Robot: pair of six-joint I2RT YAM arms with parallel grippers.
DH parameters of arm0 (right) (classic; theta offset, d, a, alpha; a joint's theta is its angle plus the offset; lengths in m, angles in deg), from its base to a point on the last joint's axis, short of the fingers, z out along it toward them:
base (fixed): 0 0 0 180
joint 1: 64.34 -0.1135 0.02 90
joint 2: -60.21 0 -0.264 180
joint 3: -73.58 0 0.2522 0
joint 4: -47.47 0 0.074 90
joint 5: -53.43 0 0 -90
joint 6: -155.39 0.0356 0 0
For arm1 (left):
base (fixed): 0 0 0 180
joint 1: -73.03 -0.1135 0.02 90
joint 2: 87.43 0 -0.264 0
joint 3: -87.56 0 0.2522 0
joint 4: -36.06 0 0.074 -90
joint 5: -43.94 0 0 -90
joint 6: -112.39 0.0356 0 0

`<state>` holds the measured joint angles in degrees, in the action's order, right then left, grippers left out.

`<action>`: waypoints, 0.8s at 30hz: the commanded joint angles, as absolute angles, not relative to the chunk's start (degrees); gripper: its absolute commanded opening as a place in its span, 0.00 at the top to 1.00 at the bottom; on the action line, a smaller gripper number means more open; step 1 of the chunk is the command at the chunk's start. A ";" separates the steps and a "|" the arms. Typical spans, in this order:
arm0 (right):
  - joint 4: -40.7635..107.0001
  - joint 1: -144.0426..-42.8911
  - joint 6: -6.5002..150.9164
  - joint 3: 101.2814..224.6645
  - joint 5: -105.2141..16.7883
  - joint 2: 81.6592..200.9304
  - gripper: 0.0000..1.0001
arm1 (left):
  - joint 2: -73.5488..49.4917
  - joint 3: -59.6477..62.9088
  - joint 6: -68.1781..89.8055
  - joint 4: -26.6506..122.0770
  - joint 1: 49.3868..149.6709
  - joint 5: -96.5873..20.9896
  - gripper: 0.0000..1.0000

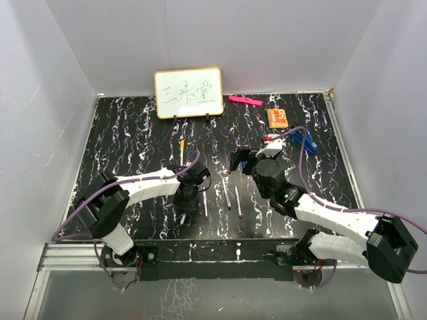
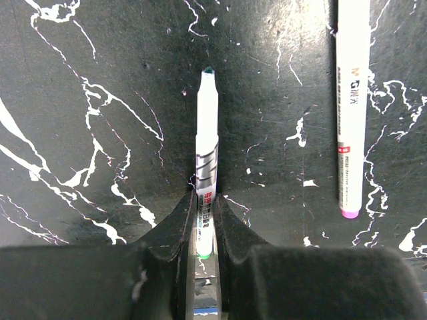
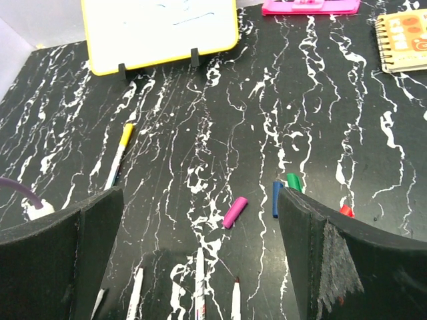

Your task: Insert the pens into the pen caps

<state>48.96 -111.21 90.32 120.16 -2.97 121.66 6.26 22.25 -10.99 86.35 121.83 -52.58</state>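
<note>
Closed tight on the rear end of a green-tipped pen (image 2: 207, 133), the left gripper (image 2: 205, 227) is seen well in front of the whiteboard (image 1: 189, 93), slightly to its left. The pen's long axis runs straight out from between the fingers, tip leading; whether it is lifted off the table top (image 2: 80, 80) cannot be told. Three loose pens (image 1: 227, 199) are laid roughly parallel just to its right, smooth round white plastic barrels with printed bands. Further right, the right gripper (image 3: 200, 220) is held wide open and empty, its matte black pads apart. Below it, in front of the whiteboard and to its right, a purple cap (image 3: 235, 212), a blue cap (image 3: 276, 198), a green cap (image 3: 293, 181) and a red cap (image 3: 346, 211) are scattered: short glossy plastic tubes on a black, white-veined surface. The green cap is judged the match; it lies rightward of the held pen and nearer the right arm, so a lined-up tip is called for
</note>
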 commanded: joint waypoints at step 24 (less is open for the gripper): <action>38.24 -96.78 89.69 131.37 -9.88 133.30 0.51 | -6.33 20.50 -7.85 85.06 121.37 -57.33 1.00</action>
